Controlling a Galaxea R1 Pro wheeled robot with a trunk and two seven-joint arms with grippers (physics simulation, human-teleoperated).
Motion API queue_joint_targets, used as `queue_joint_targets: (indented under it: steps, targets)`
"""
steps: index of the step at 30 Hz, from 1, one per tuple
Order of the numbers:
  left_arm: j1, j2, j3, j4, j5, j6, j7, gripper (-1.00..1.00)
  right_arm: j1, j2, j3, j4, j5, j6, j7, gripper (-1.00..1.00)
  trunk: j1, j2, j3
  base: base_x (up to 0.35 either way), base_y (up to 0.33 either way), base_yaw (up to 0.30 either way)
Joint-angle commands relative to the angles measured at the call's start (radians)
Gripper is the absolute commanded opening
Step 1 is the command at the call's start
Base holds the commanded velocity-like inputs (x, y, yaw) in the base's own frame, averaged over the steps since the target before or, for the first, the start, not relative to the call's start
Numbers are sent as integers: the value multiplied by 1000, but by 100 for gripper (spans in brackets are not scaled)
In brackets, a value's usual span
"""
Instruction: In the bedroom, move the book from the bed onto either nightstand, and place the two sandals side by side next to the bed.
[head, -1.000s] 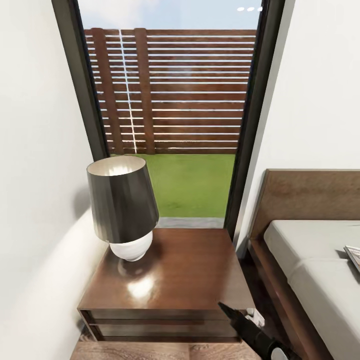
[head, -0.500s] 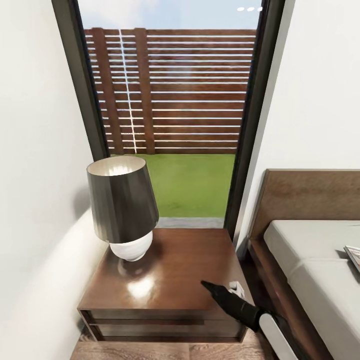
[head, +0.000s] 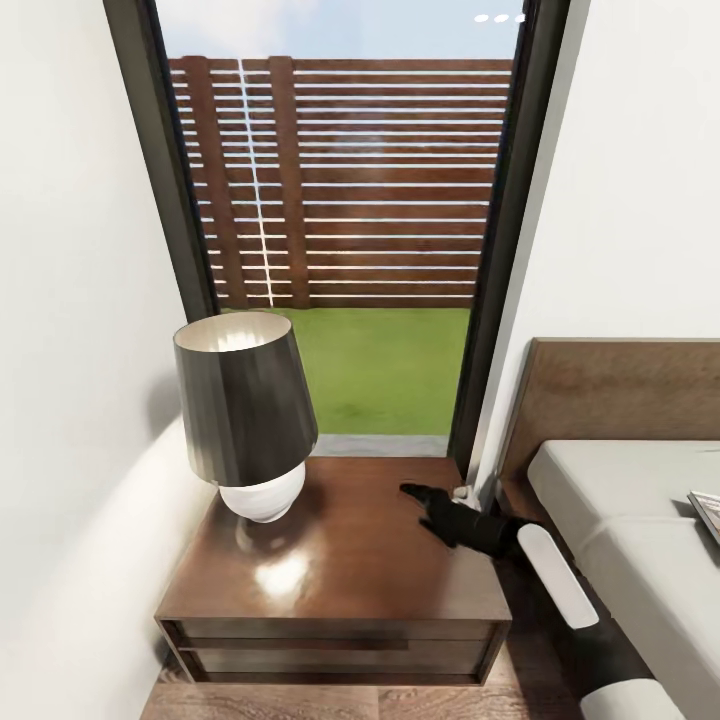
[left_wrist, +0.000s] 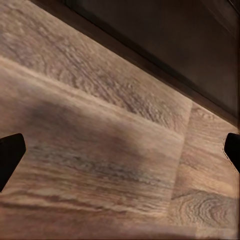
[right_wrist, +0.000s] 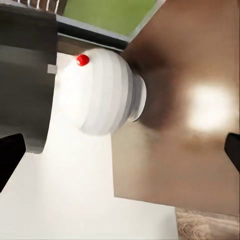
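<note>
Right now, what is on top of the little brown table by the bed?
A lamp with a dark shade and round white base stands on the glossy dark brown wooden nightstand. The right gripper hovers over it. The shade hides the top behind it.

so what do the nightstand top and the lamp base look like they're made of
The nightstand top looks like dark brown wood with a glossy finish: grain shows, and a bright glare patch sits on it. The lamp base looks like glazed white ceramic, smooth and faintly ribbed, though it could be plastic.

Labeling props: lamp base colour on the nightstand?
White, faintly ribbed, with a small red dot; lamp base shows best in the right wrist view, on the brown nightstand.
</note>
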Motion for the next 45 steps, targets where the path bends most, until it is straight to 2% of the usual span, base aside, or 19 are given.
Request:
queue_joint_targets:
  steps: [1,3,5,6,9,10,12,13,17,18,23,24,26,30,31,34,37,42,45]
  targets:
    - [-1,1,-8,-4,13,3,-3,100,-18,-2,1,-3,-34,6,-49,100,0,0,-1,0,0,0]
    - [-1,0,-7,-22,50,35,-4,100,-76,-19,-2,-8,-121,23,-183,100,0,0,-1,0,0,0]
    - [-1,0,-7,-31,76,56,-4,100,-101,-34,-2,-10,-161,35,-244,100,0,0,-1,0,0,0]
    - [-1,0,-7,-40,105,80,-4,100,-124,-49,-2,-10,-197,50,-303,100,0,0,-1,0,0,0]
    - [-1,0,-6,-55,142,118,-5,100,-158,-75,-3,-11,-244,73,-388,100,0,0,-1,0,0,0]
    - [-1,0,-6,-64,160,140,-6,100,-180,-97,-4,-11,-273,88,-439,100,0,0,-1,0,0,0]
    - [-1,-1,-6,-71,172,158,-8,100,-201,-125,-4,-11,-300,100,-486,100,0,0,-1,0,0,0]
    - [-1,-1,-6,-75,180,169,-11,100,-218,-158,-5,-11,-328,108,-528,100,0,0,-1,0,0,0]
    - [-1,-3,-6,-80,188,181,-29,100,-242,-234,-18,-10,-395,117,-596,100,0,0,-1,0,0,0]
    - [-1,-5,-7,-81,189,184,-45,100,-249,-276,-28,-10,-433,121,-623,100,0,0,-1,0,0,0]
    - [-1,-11,-11,-84,191,187,-103,100,-257,-380,-55,-8,-530,137,-672,100,0,0,-1,0,0,0]
    - [-1,-12,-13,-85,190,189,-132,100,-258,-415,-68,-5,-566,145,-682,100,0,0,-1,0,0,0]
    - [-1,-13,-14,-86,189,190,-158,100,-259,-445,-82,-1,-594,152,-690,100,0,0,-1,0,0,0]
    - [-1,-13,-16,-86,186,190,-195,100,-260,-499,-116,7,-626,165,-697,100,0,0,-1,0,0,0]
    - [-1,-14,-17,-87,185,190,-205,100,-260,-525,-131,12,-635,168,-699,100,0,0,-1,0,0,0]
    - [-1,-14,-18,-86,184,185,-215,100,-260,-571,-154,17,-644,170,-700,100,0,0,-1,0,0,0]
    - [-1,-16,-18,-84,182,181,-219,100,-260,-600,-184,37,-647,168,-701,100,0,0,-1,0,0,0]
    - [-1,-16,-20,-83,182,179,-221,100,-259,-613,-258,80,-642,171,-702,100,0,0,-1,0,0,0]
    - [-1,-17,-20,-82,182,178,-221,100,-258,-613,-297,107,-607,175,-703,100,0,0,-1,0,0,0]
